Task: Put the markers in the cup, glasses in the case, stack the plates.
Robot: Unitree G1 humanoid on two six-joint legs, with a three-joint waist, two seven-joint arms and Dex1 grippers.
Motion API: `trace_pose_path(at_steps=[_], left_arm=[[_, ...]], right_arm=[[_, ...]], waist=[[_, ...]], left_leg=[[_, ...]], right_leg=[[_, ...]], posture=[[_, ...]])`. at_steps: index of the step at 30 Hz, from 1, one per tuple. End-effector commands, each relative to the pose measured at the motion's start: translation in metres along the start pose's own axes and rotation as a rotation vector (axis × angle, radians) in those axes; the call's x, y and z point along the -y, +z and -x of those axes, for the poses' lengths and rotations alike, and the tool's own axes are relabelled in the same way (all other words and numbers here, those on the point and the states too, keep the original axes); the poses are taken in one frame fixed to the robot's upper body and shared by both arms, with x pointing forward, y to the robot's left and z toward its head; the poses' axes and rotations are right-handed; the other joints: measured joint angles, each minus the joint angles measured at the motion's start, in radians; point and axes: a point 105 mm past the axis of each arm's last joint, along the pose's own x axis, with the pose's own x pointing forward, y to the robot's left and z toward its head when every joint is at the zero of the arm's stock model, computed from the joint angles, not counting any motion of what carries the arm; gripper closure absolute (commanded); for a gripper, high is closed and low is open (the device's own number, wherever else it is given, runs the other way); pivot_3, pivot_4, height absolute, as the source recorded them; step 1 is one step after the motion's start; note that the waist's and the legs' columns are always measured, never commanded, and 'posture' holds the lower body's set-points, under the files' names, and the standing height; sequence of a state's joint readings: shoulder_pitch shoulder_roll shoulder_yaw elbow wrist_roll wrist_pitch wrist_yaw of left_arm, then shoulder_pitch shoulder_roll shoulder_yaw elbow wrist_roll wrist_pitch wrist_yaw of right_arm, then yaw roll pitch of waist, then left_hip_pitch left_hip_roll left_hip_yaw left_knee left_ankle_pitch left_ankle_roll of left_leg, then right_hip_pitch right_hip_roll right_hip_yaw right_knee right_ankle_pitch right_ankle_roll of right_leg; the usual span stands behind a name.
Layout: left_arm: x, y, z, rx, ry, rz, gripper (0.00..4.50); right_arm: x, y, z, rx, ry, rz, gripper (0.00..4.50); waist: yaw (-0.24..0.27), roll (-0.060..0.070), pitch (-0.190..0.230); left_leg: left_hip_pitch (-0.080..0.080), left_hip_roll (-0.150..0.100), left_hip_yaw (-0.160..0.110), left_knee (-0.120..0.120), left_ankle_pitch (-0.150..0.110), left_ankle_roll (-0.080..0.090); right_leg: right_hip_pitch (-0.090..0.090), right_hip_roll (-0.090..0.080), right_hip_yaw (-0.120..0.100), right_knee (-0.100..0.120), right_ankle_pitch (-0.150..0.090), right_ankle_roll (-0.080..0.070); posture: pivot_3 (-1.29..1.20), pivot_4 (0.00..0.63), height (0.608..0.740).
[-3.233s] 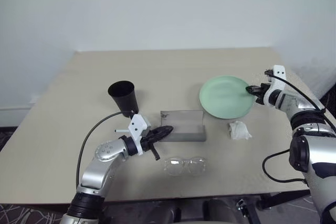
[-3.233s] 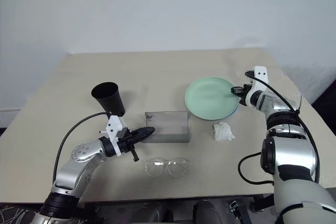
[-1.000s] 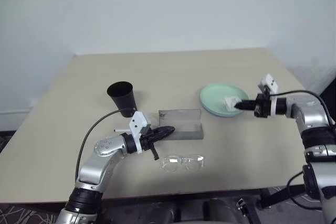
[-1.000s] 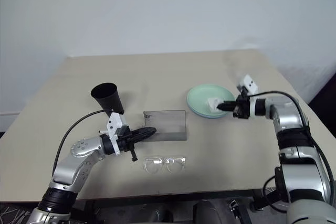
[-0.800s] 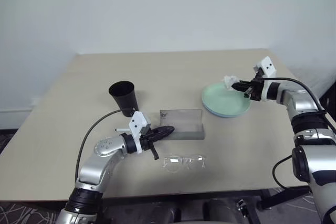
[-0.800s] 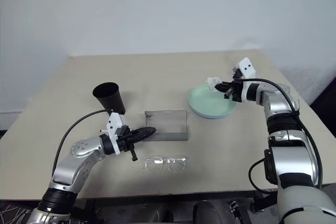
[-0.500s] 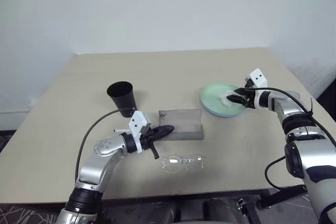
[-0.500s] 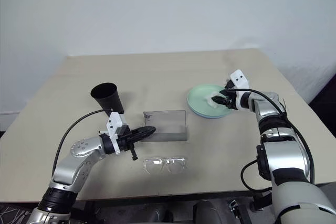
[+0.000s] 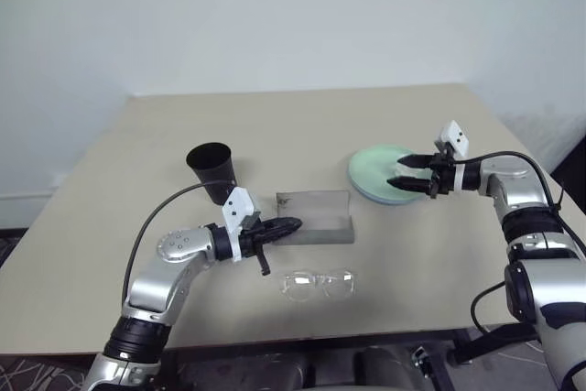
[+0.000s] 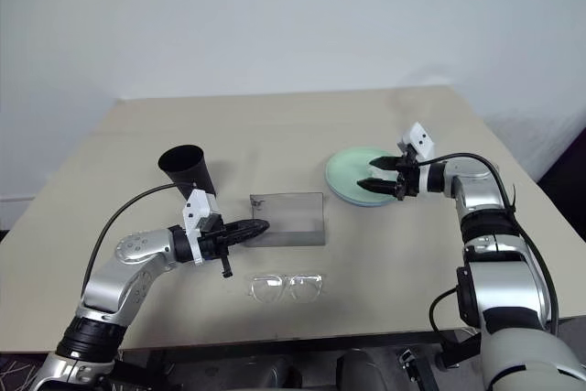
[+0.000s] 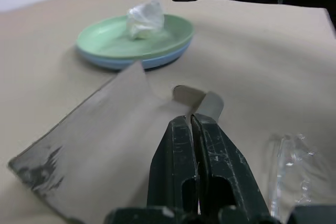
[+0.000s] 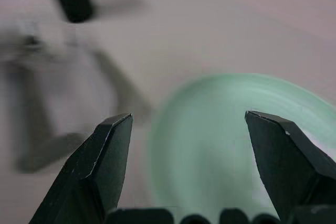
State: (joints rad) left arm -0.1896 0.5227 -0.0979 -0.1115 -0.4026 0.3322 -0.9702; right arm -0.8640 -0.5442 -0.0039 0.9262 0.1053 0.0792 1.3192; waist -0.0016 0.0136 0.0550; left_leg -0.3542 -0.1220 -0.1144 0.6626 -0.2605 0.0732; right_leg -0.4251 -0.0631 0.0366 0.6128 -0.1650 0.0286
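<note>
a: where's the right gripper?

b: over the right side of the mint green plate, fingers spread wide with nothing between them. that plate sits on the light blue plate, and a crumpled tissue lies in it.

a: and the left gripper?

b: its two fingers are pressed together and hold nothing. the tips are at the front of the grey case, whose lid stands raised.

a: the rest?

b: the glasses lie on the table just in front of the case. the black cup stands upright behind the left gripper. i can't make out the markers.
</note>
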Motion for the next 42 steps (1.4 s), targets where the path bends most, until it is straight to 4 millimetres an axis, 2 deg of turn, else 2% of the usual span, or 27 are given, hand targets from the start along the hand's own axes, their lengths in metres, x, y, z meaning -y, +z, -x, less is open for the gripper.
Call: trace_pose_path(at_steps=[1,3,6,11,14,23,26,35,38,42], left_arm=[[0.013,0.007,0.001,-0.039,-0.140,-0.027,4.50],[0.020,0.004,0.002,-0.085,-0.214,-0.036,4.50],[0.028,0.005,0.002,-0.171,-0.362,-0.057,4.50],[0.029,0.010,-0.005,-0.251,-0.513,-0.080,4.50],[0.025,0.009,-0.012,-0.297,-0.571,-0.093,4.50],[0.020,0.005,-0.033,-0.383,-0.708,-0.103,4.50],[0.020,-0.002,-0.037,-0.432,-0.739,-0.131,4.50],[0.029,-0.008,-0.049,-0.461,-0.802,-0.160,4.50],[0.029,-0.008,-0.049,-0.465,-0.800,-0.168,3.97],[0.026,-0.009,-0.048,-0.478,-0.790,-0.181,2.65]], right_arm=[[-0.010,0.013,0.003,0.028,0.049,0.041,0.79],[-0.015,0.014,0.003,0.032,0.070,0.027,0.79],[-0.037,0.013,0.007,0.023,0.185,0.016,0.79],[-0.064,0.011,0.009,0.003,0.312,-0.005,0.79],[-0.073,0.007,0.007,-0.016,0.335,-0.010,0.79],[-0.076,0.004,0.004,0.003,0.307,-0.023,0.79],[-0.075,0.005,0.005,0.008,0.296,-0.024,0.79],[-0.074,0.000,0.005,0.009,0.261,-0.031,0.79],[-0.074,-0.003,0.005,0.007,0.252,-0.034,0.74],[-0.073,-0.005,0.004,0.005,0.243,-0.039,0.74]], waist=[[0.000,0.000,0.000],[0.000,0.001,0.000],[0.002,0.001,0.000],[0.003,0.000,0.000],[0.001,0.000,0.001],[0.004,-0.001,0.001],[0.007,-0.001,0.001],[0.006,-0.002,0.001],[0.006,-0.002,0.001],[0.006,-0.002,0.001]], left_leg=[[0.000,0.000,0.000,0.000,0.000,0.000],[-0.001,0.000,0.000,0.000,0.000,0.000],[-0.001,0.000,0.001,0.001,0.000,0.000],[0.000,0.000,0.001,0.005,0.000,-0.001],[0.000,0.000,0.001,0.007,0.001,0.000],[-0.001,0.000,0.001,0.008,0.001,0.000],[-0.002,0.000,0.001,0.008,0.001,0.000],[-0.004,0.000,0.001,0.009,0.001,0.000],[-0.004,0.000,0.001,0.010,0.001,0.000],[-0.004,0.000,0.001,0.011,0.001,0.001]], right_leg=[[0.000,0.000,0.000,0.000,0.000,0.000],[-0.001,0.000,0.000,0.002,0.000,0.000],[-0.002,0.000,0.000,0.004,-0.001,0.001],[-0.001,-0.001,0.000,0.009,-0.002,0.002],[0.000,-0.001,0.000,0.009,-0.002,0.002],[-0.002,-0.002,0.000,0.009,-0.002,0.002],[-0.002,-0.002,0.000,0.009,-0.002,0.002],[-0.003,-0.002,0.000,0.009,-0.002,0.002],[-0.003,-0.002,-0.001,0.009,-0.002,0.002],[-0.002,-0.002,-0.001,0.009,-0.002,0.002]], posture=[[0.00,0.000,0.740],[0.00,0.000,0.740],[0.00,0.000,0.740],[0.00,0.000,0.740],[0.00,0.000,0.740],[0.00,0.000,0.740],[0.00,0.000,0.740],[0.00,0.000,0.740],[0.00,0.000,0.740],[0.00,0.000,0.740]])
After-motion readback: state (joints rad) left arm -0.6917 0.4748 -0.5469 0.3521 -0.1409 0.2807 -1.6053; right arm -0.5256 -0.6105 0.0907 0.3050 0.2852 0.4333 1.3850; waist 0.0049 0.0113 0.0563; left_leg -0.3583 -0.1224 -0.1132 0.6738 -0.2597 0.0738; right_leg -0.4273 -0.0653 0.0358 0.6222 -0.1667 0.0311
